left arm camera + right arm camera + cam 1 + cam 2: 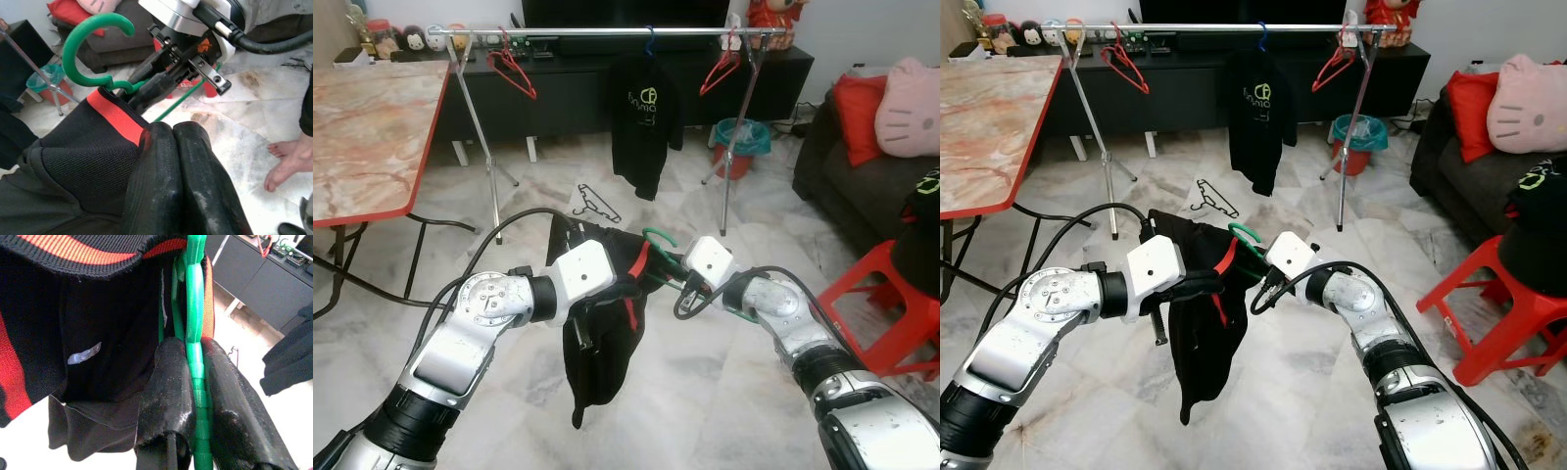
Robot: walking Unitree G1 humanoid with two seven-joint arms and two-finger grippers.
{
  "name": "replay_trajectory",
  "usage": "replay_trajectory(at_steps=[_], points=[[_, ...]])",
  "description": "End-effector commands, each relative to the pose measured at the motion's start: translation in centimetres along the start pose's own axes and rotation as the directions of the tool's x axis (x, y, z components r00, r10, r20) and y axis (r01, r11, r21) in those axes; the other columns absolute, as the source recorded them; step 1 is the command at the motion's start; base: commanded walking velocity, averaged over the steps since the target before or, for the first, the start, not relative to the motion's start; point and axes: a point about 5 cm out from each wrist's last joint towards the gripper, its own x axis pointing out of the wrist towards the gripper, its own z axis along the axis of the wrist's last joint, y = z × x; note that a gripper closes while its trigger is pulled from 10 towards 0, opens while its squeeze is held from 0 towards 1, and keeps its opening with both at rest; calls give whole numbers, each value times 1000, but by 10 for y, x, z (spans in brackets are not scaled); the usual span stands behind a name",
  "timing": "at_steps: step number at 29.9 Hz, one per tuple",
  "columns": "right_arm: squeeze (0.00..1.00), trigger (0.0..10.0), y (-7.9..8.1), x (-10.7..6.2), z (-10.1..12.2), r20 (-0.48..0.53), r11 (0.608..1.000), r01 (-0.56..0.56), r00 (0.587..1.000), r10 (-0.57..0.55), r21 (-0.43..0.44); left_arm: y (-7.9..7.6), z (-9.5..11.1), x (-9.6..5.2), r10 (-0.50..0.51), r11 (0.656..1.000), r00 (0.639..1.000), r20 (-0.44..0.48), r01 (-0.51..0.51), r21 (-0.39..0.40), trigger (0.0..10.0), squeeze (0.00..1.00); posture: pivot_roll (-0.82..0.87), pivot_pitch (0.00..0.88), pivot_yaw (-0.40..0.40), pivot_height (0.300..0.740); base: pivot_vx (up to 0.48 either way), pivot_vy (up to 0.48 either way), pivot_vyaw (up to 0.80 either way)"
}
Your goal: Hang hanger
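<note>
A green hanger (pixel 658 235) carries a black garment (pixel 597 343) with red trim, held low in front of me between both arms. My right gripper (pixel 195 345) is shut on the hanger's green bar just below the hook. My left gripper (pixel 168 129) is shut on the garment's red-edged collar, right beside the green hook (pixel 78 44). The garment droops toward the floor. Across the room at the back stands the metal clothes rail (pixel 607 32), with a black shirt (pixel 644 117) hanging on a blue hanger at its middle.
Two red hangers (pixel 514 69) (pixel 720 70) hang on the rail. A black hanger (pixel 595 204) lies on the marble floor. A marble-top table (pixel 362 127) stands left; a red stool (pixel 901 294) and sofa (pixel 862 166) right. A person's bare foot (pixel 288 166) is nearby.
</note>
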Motion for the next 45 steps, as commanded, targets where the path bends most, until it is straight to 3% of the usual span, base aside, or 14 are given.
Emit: replay_trajectory(at_steps=[1,6,7,8,9,11,22,30,34,38,39,40,41,45], points=[[0,10000,-8,3,13,63,1000,27,998,-27,-5,0,2,2,-9,1000,1000,1,9,19,10000,933,83,0,-61,736,0,0,0],[0,10000,-10,2,15,73,1000,24,997,-23,-5,-2,-1,-1,-31,999,999,-25,32,33,10000,851,83,0,-61,736,0,0,0],[0,10000,-10,2,15,80,1000,19,997,-19,-1,-3,-1,-1,-39,998,999,-30,40,38,10000,714,82,0,-62,736,0,0,0],[0,10000,-10,2,15,80,1000,19,997,-19,-1,-3,-1,-1,-39,998,999,-30,40,38,10000,714,82,0,-62,736,0,0,0],[0,10000,-10,2,16,87,1000,14,996,-14,-2,-3,-2,-1,-46,998,998,-37,47,36,10000,75,82,0,-63,736,0,0,0],[0,10000,-10,2,17,92,1000,14,996,-14,0,-4,-3,-2,-47,998,998,-41,49,40,10000,0,81,0,-64,736,0,0,0],[0,10000,0,0,18,150,990,-141,979,136,28,15,-6,-17,69,996,996,-54,-66,59,10000,0,83,0,-68,736,0,0,0],[0,10000,-1,-9,12,145,981,-190,972,183,37,40,5,-57,188,982,982,-25,-187,41,10000,0,86,0,-71,736,0,0,0],[0,10000,-2,-11,11,145,978,-203,970,194,43,42,6,-68,183,983,983,-17,-183,-3,10000,0,89,0,-72,736,0,0,0],[0,10000,0,-15,14,188,953,-299,940,284,58,33,-8,-77,101,993,993,-68,-105,-61,10000,0,89,0,-74,736,0,0,0],[0,10000,0,-16,14,189,949,-309,937,293,59,31,-12,-76,86,993,994,-74,-92,-69,10000,247,89,0,-74,736,0,0,0],[0,10000,0,-16,14,189,949,-309,937,293,59,31,-12,-76,86,993,994,-74,-92,-69,10000,247,89,0,-74,736,0,0,0],[0,10000,0,-17,14,192,946,-319,933,303,61,28,-12,-76,70,994,995,-70,-75,-80,10000,1000,89,0,-77,736,0,0,0],[0,10000,0,-19,14,198,934,-350,922,332,64,25,-10,-71,50,994,998,-48,-54,-96,10000,1000,88,0,-78,736,0,0,0]])
